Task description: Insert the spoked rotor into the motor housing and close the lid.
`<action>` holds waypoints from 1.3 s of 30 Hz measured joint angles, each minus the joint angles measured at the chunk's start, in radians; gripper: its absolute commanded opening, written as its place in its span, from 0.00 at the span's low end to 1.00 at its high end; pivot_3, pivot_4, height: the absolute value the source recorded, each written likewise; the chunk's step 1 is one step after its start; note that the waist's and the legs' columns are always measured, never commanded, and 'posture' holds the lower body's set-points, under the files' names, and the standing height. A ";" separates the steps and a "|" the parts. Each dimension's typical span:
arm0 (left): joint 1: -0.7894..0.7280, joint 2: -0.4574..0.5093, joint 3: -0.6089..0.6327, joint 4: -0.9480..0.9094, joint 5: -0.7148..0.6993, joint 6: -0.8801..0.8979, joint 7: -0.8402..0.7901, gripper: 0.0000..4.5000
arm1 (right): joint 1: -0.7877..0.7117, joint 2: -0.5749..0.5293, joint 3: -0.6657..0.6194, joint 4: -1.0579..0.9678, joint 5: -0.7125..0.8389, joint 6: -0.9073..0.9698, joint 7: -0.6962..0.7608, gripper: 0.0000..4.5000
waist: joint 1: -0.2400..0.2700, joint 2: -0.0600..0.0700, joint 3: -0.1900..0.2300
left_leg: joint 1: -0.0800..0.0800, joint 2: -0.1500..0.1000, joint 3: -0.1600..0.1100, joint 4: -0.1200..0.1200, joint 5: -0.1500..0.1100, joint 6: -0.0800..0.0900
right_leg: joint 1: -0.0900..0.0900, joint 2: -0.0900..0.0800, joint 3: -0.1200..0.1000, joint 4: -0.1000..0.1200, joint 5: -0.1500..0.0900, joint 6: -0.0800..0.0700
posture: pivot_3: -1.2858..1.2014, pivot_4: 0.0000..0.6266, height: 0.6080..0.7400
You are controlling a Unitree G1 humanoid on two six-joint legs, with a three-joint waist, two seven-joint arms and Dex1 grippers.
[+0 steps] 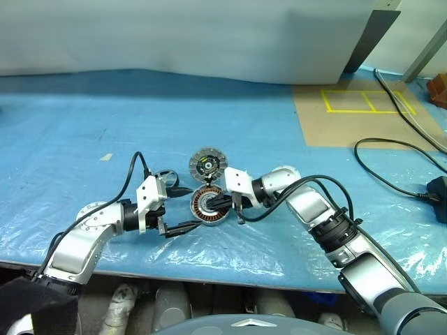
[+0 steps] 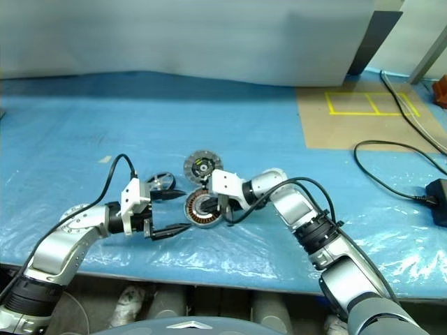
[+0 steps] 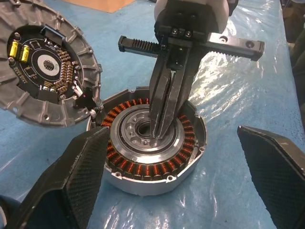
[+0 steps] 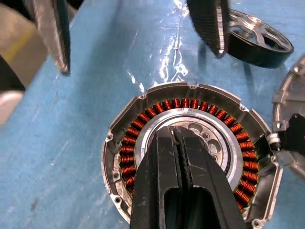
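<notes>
The motor housing [image 4: 143, 119] lies open on the blue sheet, its copper windings ringing a silver centre. Its lid [image 3: 43, 76] is swung up from the rim, showing ribs and a dark circuit face with yellow parts. My right gripper [image 4: 177, 131] is shut, holding nothing, its tips over the silver centre beside the housing's centre hole. My left gripper [image 1: 194, 206] is open just left of the housing, one finger on each side. The spoked rotor [image 4: 259, 38] lies flat on the sheet behind the left gripper's far finger, left of the lid.
Black cables [image 1: 391, 167] and a power adapter [image 1: 436, 188] lie at the right. A cardboard panel with yellow tape [image 1: 363, 105] sits at the back right. The table's front edge [image 1: 209, 276] runs close below the arms.
</notes>
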 measured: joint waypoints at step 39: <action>-0.014 -0.008 -0.004 0.019 0.001 -0.003 -0.016 1.00 | 0.000 -0.012 0.009 0.006 -0.022 -0.028 -0.023 0.00 | 0.001 0.000 0.000 | 0.001 0.000 0.000 0.001 0.000 0.000 | 0.002 0.000 -0.001 0.000 0.000 0.000 | 0.52 0.24 1.00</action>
